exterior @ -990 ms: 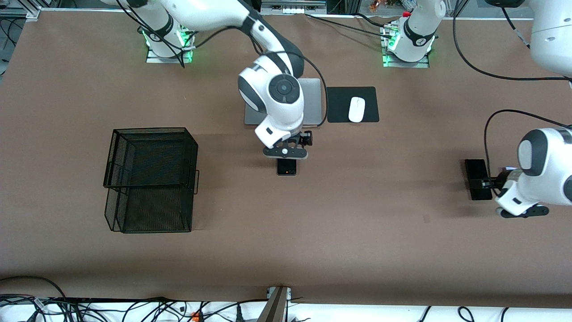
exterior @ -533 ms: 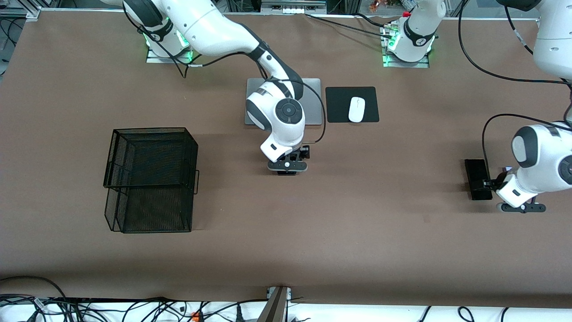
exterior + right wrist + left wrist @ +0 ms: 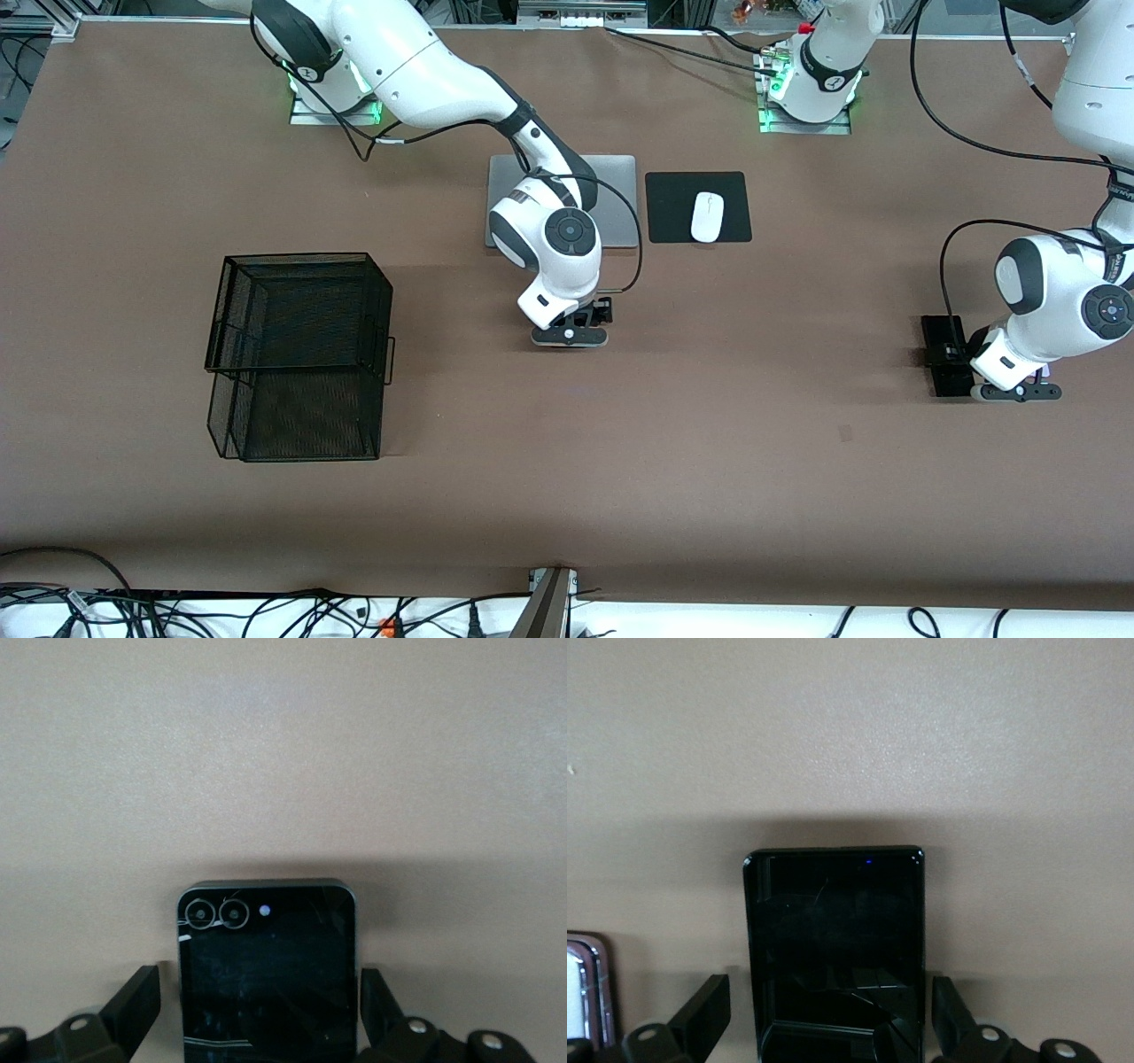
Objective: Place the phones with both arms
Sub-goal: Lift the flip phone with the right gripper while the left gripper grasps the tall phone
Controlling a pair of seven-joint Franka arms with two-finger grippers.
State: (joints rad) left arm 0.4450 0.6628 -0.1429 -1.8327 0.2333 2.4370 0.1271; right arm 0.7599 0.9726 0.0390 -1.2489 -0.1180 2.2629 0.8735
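On the table (image 3: 709, 461), two open pincers straddle two phones.

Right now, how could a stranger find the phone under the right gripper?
Start at the flat silver laptop mid-table; the small squarish black flip phone lies on the brown table just nearer the front camera, between the open right gripper fingers. Two ringed lenses mark it, unlike the long black slab phone.

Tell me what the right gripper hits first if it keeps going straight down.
Probably the tabletop: the right gripper stands open, its fingers straddling the black flip phone, though the remaining gap is unclear.
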